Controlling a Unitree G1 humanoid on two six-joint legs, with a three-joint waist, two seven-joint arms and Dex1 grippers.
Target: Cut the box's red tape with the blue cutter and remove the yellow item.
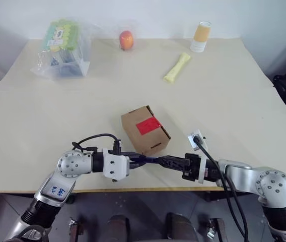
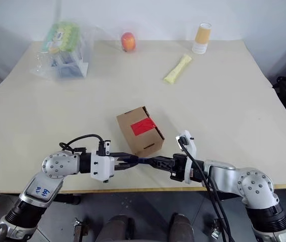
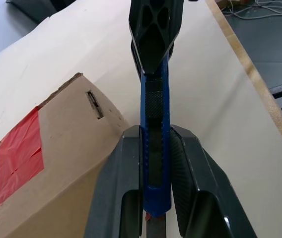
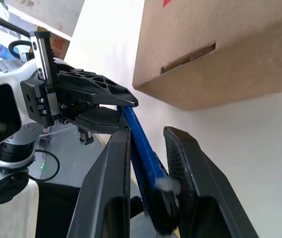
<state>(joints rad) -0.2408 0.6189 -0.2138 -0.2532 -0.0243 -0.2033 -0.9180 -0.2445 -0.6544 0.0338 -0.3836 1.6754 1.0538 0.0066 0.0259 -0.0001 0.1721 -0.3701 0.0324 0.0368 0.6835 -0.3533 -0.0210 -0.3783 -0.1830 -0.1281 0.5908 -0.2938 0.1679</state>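
One blue cutter [image 3: 155, 148] clamped by left gripper [image 1: 142, 160] and right gripper [image 1: 169, 162]; one box [image 1: 144, 130] (red tape [image 1: 148, 125] intact).

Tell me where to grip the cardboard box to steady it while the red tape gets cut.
Grip the box across its two side walls, low down, coming from the far side. The red tape lies on its top face, and the blue cutter sits at its near edge, so both stay unobstructed.

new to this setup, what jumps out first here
The two tools meet near the table's front edge, the left tool and the right tool both closed on the blue cutter between them. Just behind them stands the brown cardboard box, its red tape uncut.
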